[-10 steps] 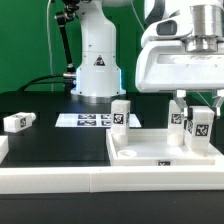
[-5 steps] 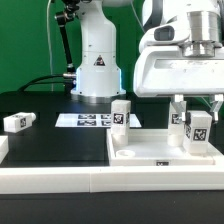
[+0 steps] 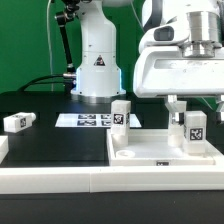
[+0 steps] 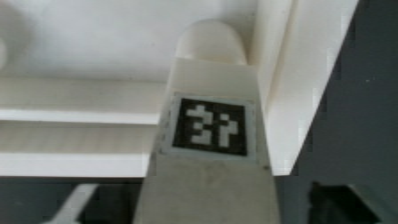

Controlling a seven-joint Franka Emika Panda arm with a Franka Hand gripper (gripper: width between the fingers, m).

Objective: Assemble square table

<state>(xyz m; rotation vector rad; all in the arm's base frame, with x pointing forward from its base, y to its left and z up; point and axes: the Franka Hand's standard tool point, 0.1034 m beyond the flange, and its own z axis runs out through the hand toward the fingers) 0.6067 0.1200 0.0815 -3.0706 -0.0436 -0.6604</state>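
Observation:
The white square tabletop (image 3: 150, 152) lies at the exterior view's lower right, inside the rail. One tagged white leg (image 3: 121, 113) stands upright at its far left corner. A second leg (image 3: 197, 129) stands upright at the tabletop's right side, and in the wrist view this leg (image 4: 210, 130) fills the middle over the tabletop (image 4: 71, 100). My gripper (image 3: 197, 108) straddles that leg's top, open, with a dark gap only on the wrist view's right between leg and fingers (image 4: 349, 203). Another tagged leg (image 3: 179, 118) stands close behind, partly hidden. A loose leg (image 3: 17, 121) lies far left on the black surface.
The marker board (image 3: 88, 120) lies flat in front of the robot's white base (image 3: 97, 62). A long white rail (image 3: 55, 180) borders the black surface along the front.
The jaws have spread apart and let go of the right-hand leg, which stays upright on the tabletop. The gripper itself has barely shifted.

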